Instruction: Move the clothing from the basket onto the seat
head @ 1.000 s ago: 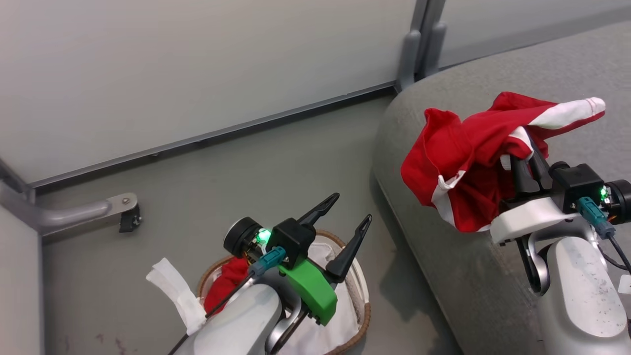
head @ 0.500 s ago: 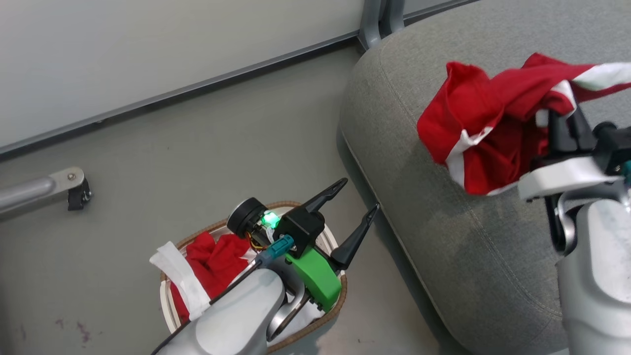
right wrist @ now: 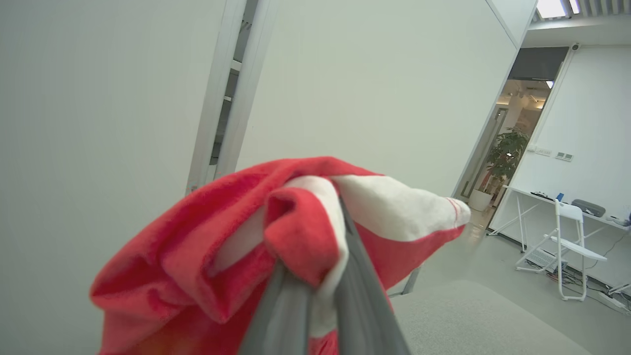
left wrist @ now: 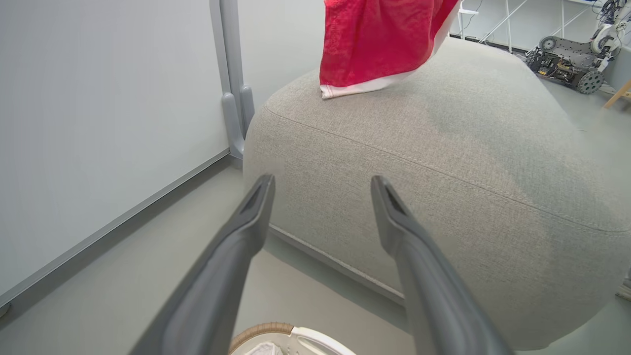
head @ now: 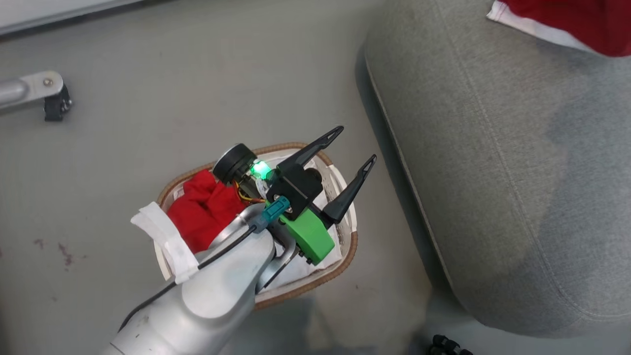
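Red garment (head: 581,22), clenched in your right gripper (right wrist: 315,276), hangs over the far side of the seat (head: 493,172); next, I think, lower and release it there, then bring your open left gripper (head: 357,143) down to the other garment (head: 202,212) in the basket (head: 283,146).

Left arm (head: 217,286) reaches forward, left jaws spread wide; right jaws pinched tight.

The left gripper (head: 356,143) hangs over the oval basket (head: 349,251) on the grey floor (head: 148,98), its two dark fingers spread wide and pointing toward the grey sofa (head: 517,172) just beside it. A crumpled red garment (head: 202,217) lies in the basket's left part (a white strip (head: 165,236) on the left arm shows over the rim there). A white-edged red garment (head: 567,19) shows over the sofa at the upper right, cut off by the frame.
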`<state>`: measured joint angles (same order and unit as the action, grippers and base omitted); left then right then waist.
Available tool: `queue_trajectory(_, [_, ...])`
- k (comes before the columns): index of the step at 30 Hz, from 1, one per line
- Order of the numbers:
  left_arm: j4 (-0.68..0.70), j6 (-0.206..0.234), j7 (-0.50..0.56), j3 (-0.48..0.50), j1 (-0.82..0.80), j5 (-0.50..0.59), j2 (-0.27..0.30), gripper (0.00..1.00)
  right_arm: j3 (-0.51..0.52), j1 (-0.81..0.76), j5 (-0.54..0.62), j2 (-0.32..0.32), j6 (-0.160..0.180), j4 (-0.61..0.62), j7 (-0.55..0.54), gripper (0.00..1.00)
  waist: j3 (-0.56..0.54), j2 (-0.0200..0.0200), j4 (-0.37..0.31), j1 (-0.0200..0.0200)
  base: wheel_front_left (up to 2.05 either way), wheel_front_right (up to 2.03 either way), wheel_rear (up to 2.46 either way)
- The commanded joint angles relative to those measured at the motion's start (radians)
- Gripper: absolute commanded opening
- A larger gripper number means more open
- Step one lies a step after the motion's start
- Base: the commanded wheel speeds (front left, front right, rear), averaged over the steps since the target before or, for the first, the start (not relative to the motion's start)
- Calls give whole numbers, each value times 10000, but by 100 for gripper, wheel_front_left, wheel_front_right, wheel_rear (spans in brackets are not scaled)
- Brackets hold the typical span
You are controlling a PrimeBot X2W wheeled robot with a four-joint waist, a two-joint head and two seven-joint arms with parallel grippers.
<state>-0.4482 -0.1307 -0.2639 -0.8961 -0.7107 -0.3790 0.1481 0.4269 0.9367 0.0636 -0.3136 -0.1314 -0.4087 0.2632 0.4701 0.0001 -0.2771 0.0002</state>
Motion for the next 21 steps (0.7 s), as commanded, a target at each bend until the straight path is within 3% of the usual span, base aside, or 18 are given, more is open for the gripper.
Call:
queue_trajectory(1, [81, 0, -8, 75, -325, 64, 139, 100, 158, 386, 165, -215, 14, -247, 25, 0, 1478, -1, 835, -2, 0, 0, 0])
queue_trajectory(7, [230, 1, -9, 250, -656, 377, 245, 100, 612, 1157, 539, -613, 14, -1405, 26, 0, 2308, -1, 1136, -2, 0, 0, 0])
queue_trajectory(21, [261, 3, -9, 708, -276, 646, 209, 100, 759, 212, 975, -209, 14, -3014, 25, 0, 2560, -1, 1116, -2, 0, 0, 0])
